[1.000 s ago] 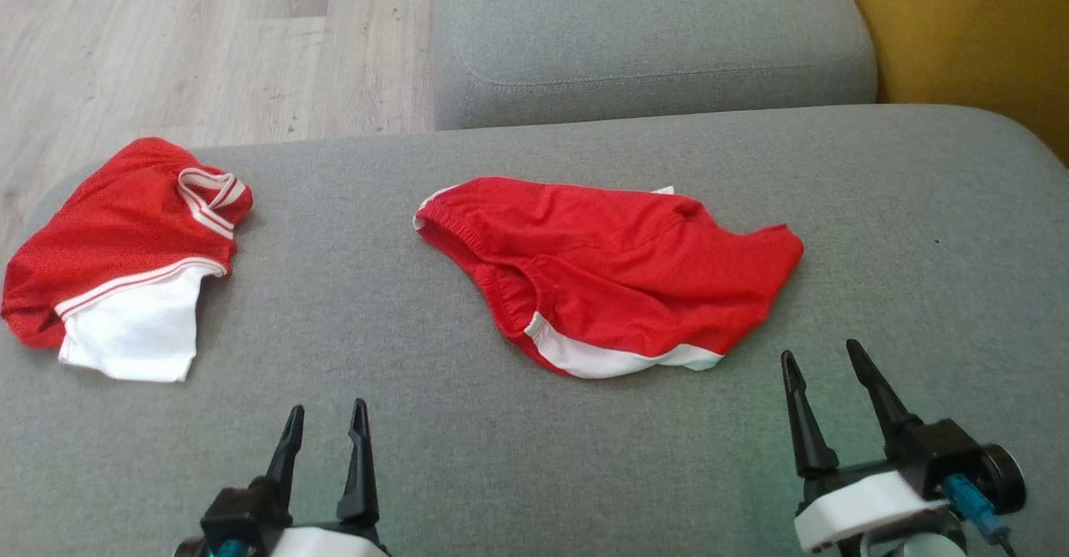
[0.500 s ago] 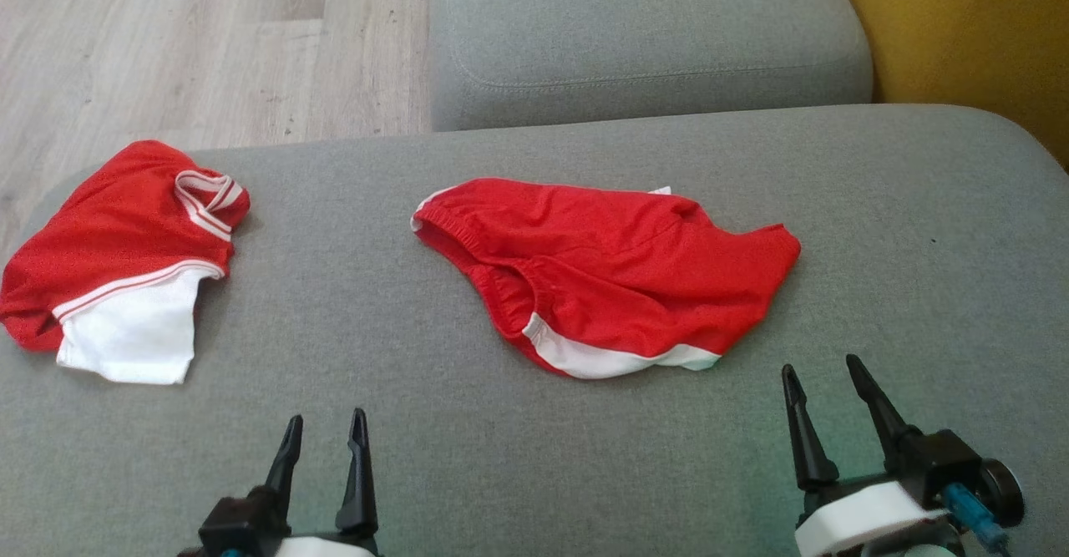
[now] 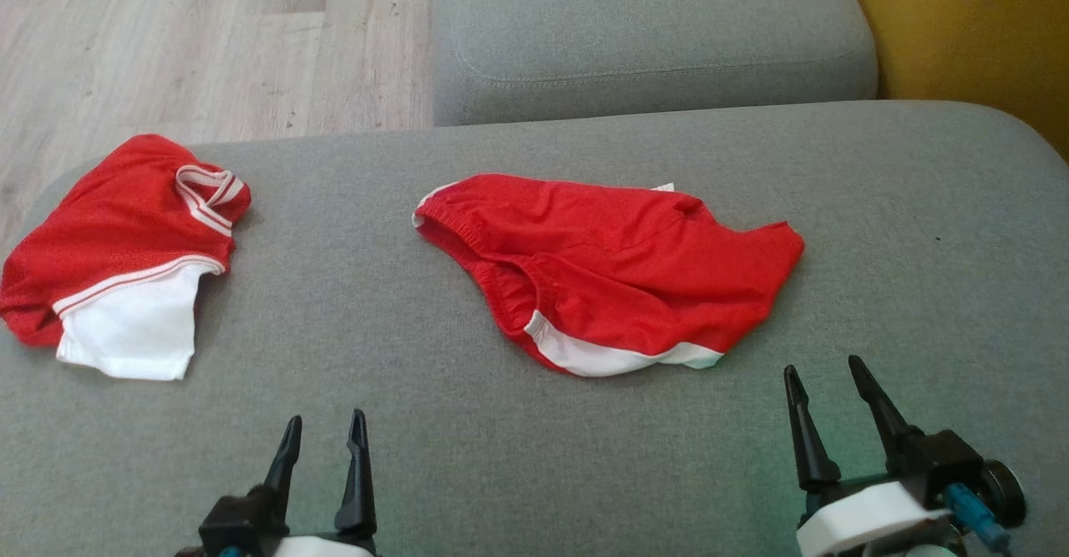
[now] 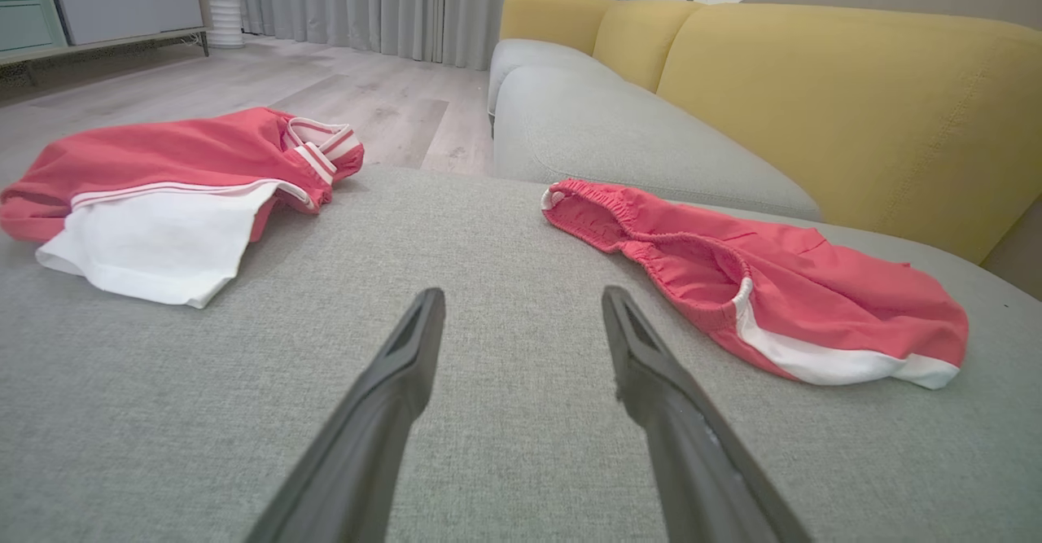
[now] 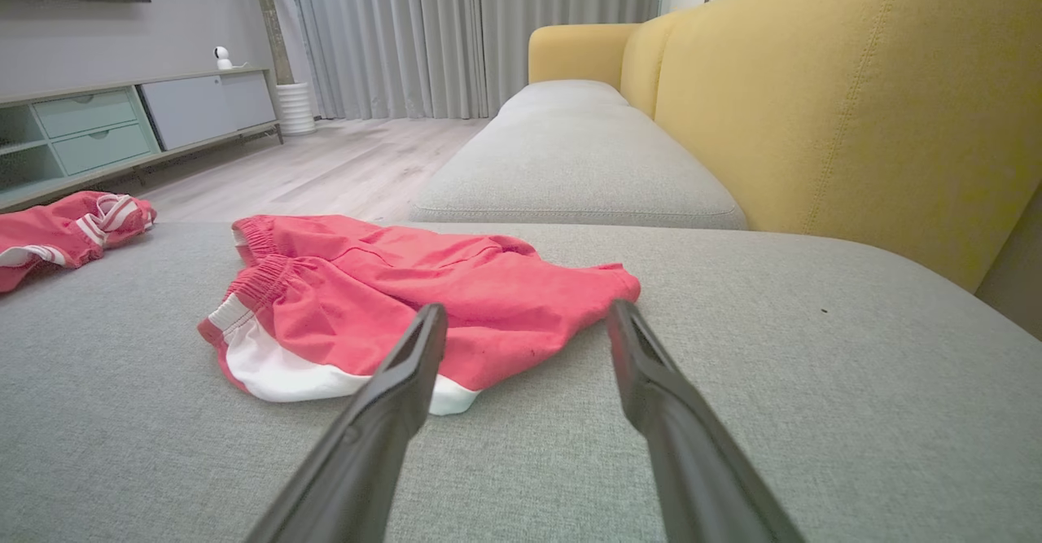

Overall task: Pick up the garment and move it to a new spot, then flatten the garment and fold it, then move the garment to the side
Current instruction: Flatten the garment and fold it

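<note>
Shorts (image 3: 614,269): crumpled mid-cushion (image 3: 877,231)
Second garment (image 3: 117,256): far left
Left gripper (image 3: 325,432): jaws wide, empty
Right gripper (image 3: 825,377): jaws wide, empty

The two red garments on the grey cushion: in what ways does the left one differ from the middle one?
The left garment is a compact bundle; the middle garment is spread wider and wrinkled. The left garment shows a broad white panel and striped trim; the middle garment shows mainly a narrow white band at its near edge. Both are red and white and rest on the grey cushion.
</note>
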